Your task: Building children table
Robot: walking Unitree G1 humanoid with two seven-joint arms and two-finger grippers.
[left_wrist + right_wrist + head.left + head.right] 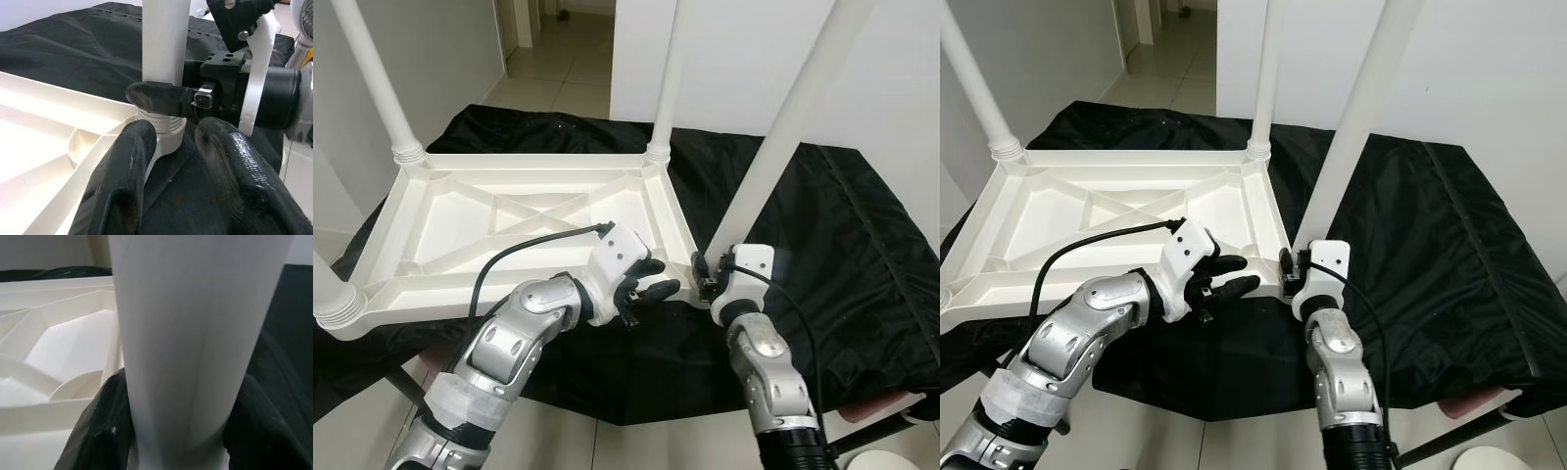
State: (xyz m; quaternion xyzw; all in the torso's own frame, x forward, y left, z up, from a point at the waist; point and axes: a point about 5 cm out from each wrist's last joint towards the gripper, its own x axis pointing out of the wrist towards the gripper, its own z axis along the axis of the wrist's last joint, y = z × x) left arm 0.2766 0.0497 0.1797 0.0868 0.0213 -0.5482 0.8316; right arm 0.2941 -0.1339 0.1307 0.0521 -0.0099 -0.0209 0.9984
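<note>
Left pincer sits at lower centre of the head view, its two black fingers spread apart and holding nothing, tips just short of the near right corner of the upturned white tabletop. That tabletop lies underside up across the left and centre on a black cloth. To its right, the right pincer is clamped around the base of the white leg, which rises tilted toward the upper right from that corner socket.
</note>
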